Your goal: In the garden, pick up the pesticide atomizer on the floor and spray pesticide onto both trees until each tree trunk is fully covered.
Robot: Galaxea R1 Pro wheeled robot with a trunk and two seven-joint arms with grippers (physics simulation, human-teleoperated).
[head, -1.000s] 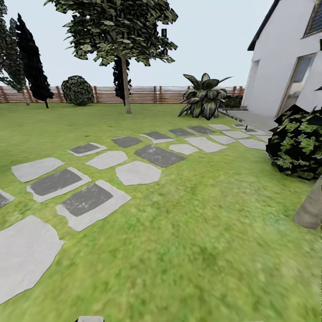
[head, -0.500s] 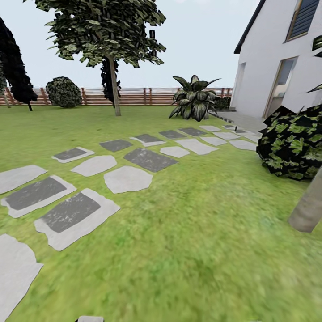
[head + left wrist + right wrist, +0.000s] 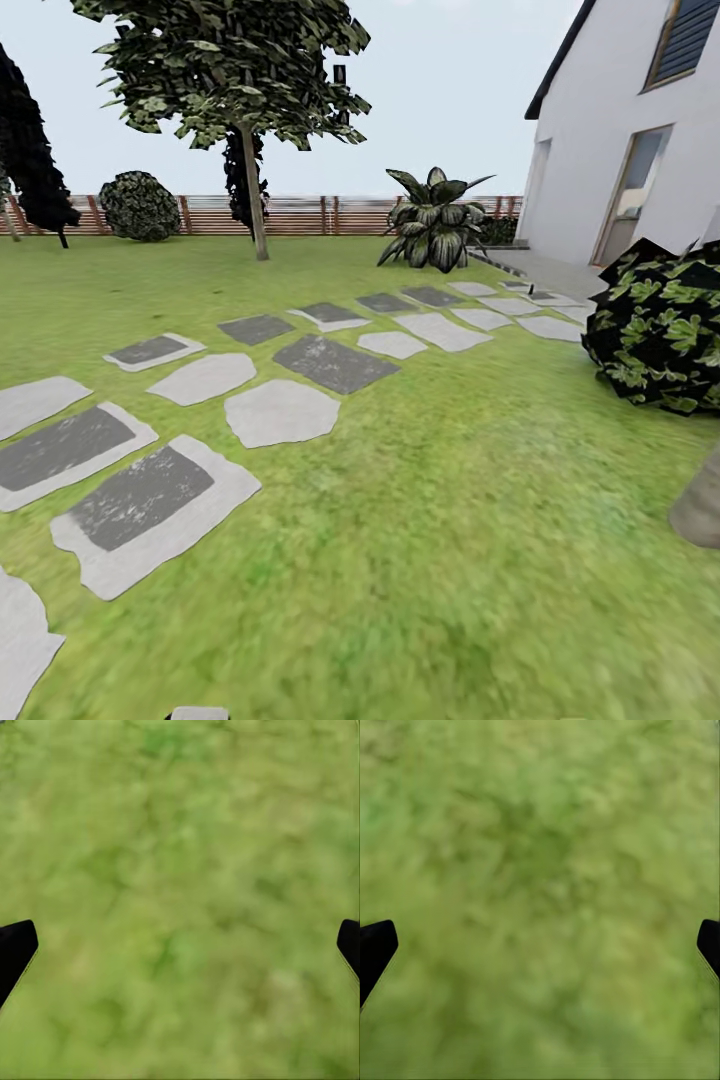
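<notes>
The head camera has swung a little since a moment ago, so the thick grey-brown tree trunk (image 3: 700, 512) now sits lower, at the right edge, below the dark bush (image 3: 662, 335). Stepping stones (image 3: 280, 411) cross the floor (image 3: 440, 560) left of that bush. Left tool (image 3: 180, 945) spread over grass. Right tool (image 3: 540, 945) likewise spread, seemingly empty.

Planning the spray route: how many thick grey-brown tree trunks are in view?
1: the tree trunk at the head view's right edge, near the dark bush. Another may be hidden.
</notes>
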